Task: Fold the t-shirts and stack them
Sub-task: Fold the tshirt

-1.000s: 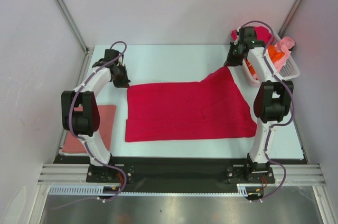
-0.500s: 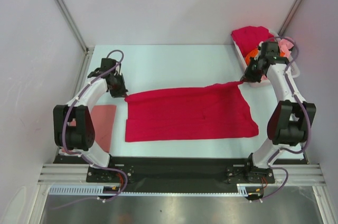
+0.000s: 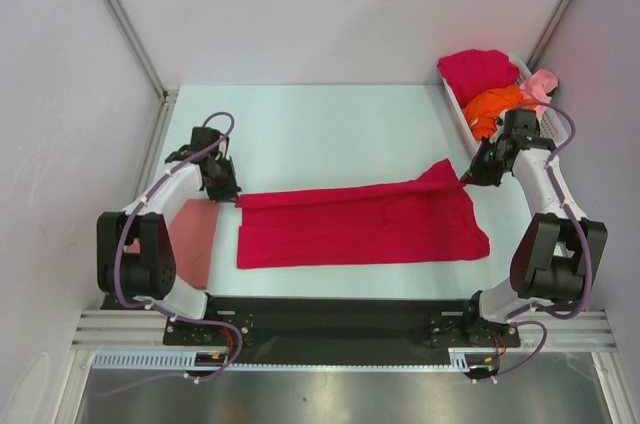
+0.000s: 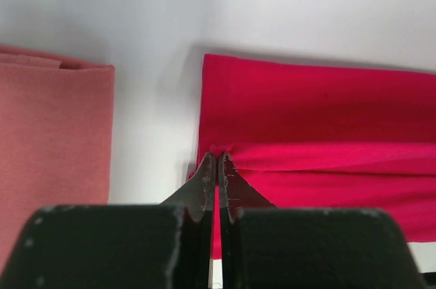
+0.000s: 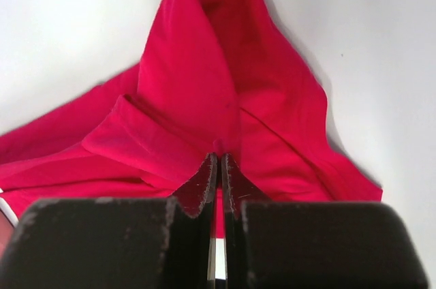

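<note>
A crimson red t-shirt (image 3: pixel 360 227) lies spread across the table's middle, its far edge lifted and folded toward the front. My left gripper (image 3: pixel 232 194) is shut on the shirt's far left corner (image 4: pixel 225 149). At the far right corner, my right gripper (image 3: pixel 466 179) is shut on the same shirt (image 5: pixel 204 98), whose cloth rises in a peak there. A folded salmon pink t-shirt (image 3: pixel 190 239) lies flat at the left; it also shows in the left wrist view (image 4: pixel 54 139). Another crimson shirt (image 3: pixel 478 69), an orange one (image 3: pixel 495 104) and a light pink one (image 3: pixel 540 84) sit in the basket.
The white slotted basket (image 3: pixel 455 104) stands at the back right corner, close to the right arm. Grey walls and metal posts enclose the table on three sides. A black strip runs along the near edge by the arm bases.
Both grippers have moved toward the front, carrying the shirt's far edge with them. The red cloth has become a narrower band, and the right arm has swung away from the basket.
</note>
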Motion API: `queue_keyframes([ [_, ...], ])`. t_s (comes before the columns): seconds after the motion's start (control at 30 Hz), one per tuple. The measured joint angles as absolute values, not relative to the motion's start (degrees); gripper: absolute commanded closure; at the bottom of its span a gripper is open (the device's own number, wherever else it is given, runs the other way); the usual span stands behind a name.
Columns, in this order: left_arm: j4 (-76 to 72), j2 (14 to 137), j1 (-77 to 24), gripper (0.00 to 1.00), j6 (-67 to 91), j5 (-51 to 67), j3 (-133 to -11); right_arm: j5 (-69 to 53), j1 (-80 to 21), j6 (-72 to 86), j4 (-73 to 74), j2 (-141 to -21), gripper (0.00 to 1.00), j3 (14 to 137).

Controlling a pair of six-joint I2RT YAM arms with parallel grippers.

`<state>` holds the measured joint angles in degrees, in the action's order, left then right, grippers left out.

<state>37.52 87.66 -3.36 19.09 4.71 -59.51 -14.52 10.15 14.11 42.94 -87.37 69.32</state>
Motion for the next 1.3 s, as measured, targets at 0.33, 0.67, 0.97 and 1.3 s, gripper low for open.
queue_keyframes([
  [0.33,36.3,87.3,-3.4,1.0,20.5,5.2,-56.2,-14.9,11.8,14.4,41.9,-84.4,1.0,63.9],
  [0.67,35.4,87.3,-3.4,1.0,21.0,5.3,-55.7,-14.9,12.0,15.9,41.7,-80.0,1.0,58.6],
  [0.97,35.1,87.3,-3.4,1.0,20.9,5.2,-55.0,-14.9,12.2,18.6,41.4,-73.4,1.0,53.8],
  [1.3,34.9,87.3,-3.4,1.0,20.9,4.9,-54.7,-14.6,12.3,20.0,41.3,-70.3,1.0,50.2],
])
